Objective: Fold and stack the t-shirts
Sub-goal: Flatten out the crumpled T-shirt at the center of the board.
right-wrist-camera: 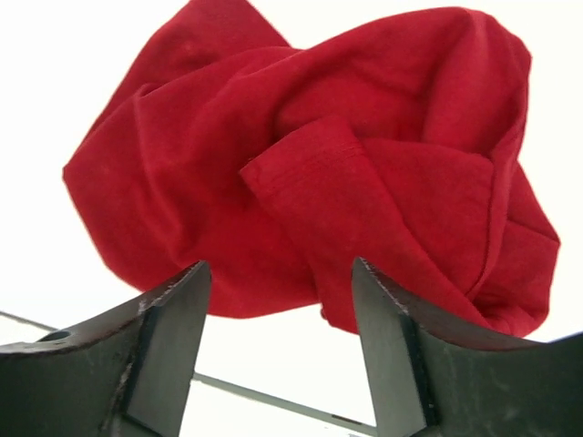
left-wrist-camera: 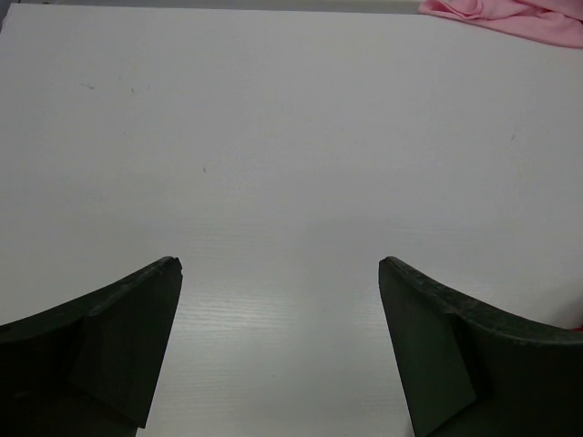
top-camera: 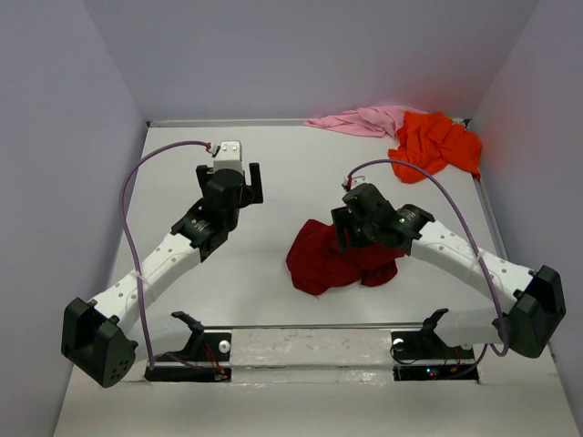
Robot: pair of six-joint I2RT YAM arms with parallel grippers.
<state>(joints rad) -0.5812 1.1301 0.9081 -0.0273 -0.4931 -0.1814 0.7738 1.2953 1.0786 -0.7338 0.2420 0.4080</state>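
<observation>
Now: red shirt (top-camera: 332, 259) crumpled toward table's (top-camera: 273, 273) near edge, right of centre. Right gripper (right-wrist-camera: 278, 266) just above it, jaws apart, holding nothing. Left gripper (left-wrist-camera: 280, 264) wide apart. Orange shirt (top-camera: 437, 141), pink shirt (top-camera: 360, 120) heaped at far right corner.

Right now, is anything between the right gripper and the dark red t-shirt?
Nothing visible does. The right gripper hangs open right at the crumpled dark red t-shirt, with all of it lying below the jaws. The orange t-shirt and pink t-shirt lie together in the far right corner.
</observation>
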